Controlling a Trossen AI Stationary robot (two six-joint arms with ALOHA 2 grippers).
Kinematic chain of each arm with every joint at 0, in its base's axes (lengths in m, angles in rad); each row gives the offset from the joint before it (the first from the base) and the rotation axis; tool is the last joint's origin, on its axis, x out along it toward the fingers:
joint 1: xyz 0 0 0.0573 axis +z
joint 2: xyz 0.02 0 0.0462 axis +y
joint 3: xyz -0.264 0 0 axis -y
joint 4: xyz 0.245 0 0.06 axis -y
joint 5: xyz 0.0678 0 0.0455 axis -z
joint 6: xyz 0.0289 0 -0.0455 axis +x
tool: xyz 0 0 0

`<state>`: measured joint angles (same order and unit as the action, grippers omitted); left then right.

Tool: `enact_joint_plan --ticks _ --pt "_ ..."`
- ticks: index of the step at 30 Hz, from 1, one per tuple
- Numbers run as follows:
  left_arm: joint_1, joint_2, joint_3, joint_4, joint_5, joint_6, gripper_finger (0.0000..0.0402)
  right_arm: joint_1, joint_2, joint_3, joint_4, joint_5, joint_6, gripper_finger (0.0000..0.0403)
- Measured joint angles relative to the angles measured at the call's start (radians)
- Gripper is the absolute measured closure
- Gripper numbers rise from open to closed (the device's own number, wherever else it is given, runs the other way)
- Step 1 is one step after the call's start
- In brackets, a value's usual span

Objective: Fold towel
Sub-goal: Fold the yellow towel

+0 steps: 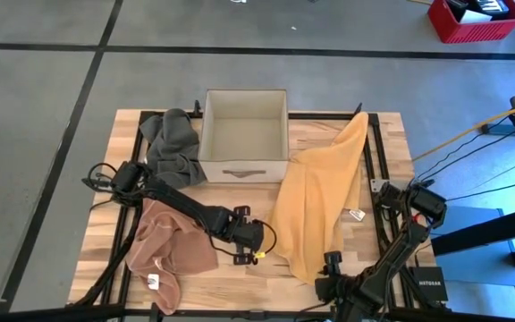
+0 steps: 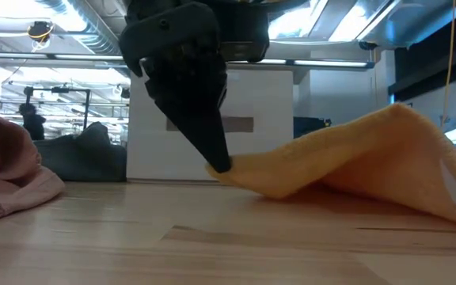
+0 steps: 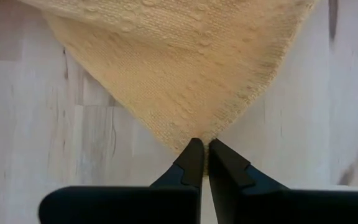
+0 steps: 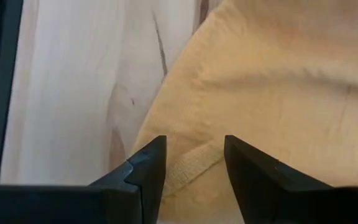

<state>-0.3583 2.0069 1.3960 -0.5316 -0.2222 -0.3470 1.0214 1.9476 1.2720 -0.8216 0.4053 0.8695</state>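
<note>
Right claw (image 4: 194, 171) at table's (image 1: 240, 291) near edge, parted astride yellow towel's (image 1: 316, 192) hem, not clenched. Left claw (image 3: 202, 163) clenched on towel's left corner tip. Risk: thin pinch slips when pulled. Farther: pink cloth (image 1: 164, 246), grey cloth (image 1: 173, 139), box (image 1: 244, 134).

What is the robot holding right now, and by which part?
The left hand pinches the yellow towel by a corner. The right hand is open over its edge, holding nothing.
</note>
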Motion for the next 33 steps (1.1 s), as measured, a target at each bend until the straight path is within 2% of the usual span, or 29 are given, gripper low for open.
enact_joint_plan --ticks 7,10,13,17,22,25,30,33 --pt "-0.003 0.0 0.0 0.001 0.0 -0.028 0.0398 -0.001 -0.002 0.001 -0.078 -0.094 0.199 0.0238" --pt "-0.003 0.0 0.0 0.001 0.0 -0.037 0.0398 -0.001 -0.002 0.025 -0.12 -0.135 0.201 0.0238" --pt "-0.003 0.0 0.0 0.001 0.0 -0.034 0.0398 0.005 -0.002 0.088 -0.257 -0.15 0.208 0.0238" --pt "-0.004 0.0 0.0 0.0 0.0 -0.039 0.0398 0.039 -0.005 0.153 -0.379 -0.275 0.247 0.0238" --pt "-0.01 0.0 0.001 -0.001 0.0 -0.039 0.0398 0.115 -0.005 0.176 -0.356 -0.414 0.255 0.0238" --pt "-0.015 0.0 0.001 0.0 0.001 -0.032 0.0398 0.148 -0.005 0.207 -0.369 -0.384 0.233 0.0238" --pt "-0.015 0.0 0.001 0.011 0.001 -0.016 0.0398 0.182 -0.002 0.22 -0.381 -0.184 0.113 0.0238" --pt "-0.015 0.0 0.001 0.021 0.001 -0.009 0.0398 0.204 0.013 0.209 -0.38 -0.165 0.069 0.0238"
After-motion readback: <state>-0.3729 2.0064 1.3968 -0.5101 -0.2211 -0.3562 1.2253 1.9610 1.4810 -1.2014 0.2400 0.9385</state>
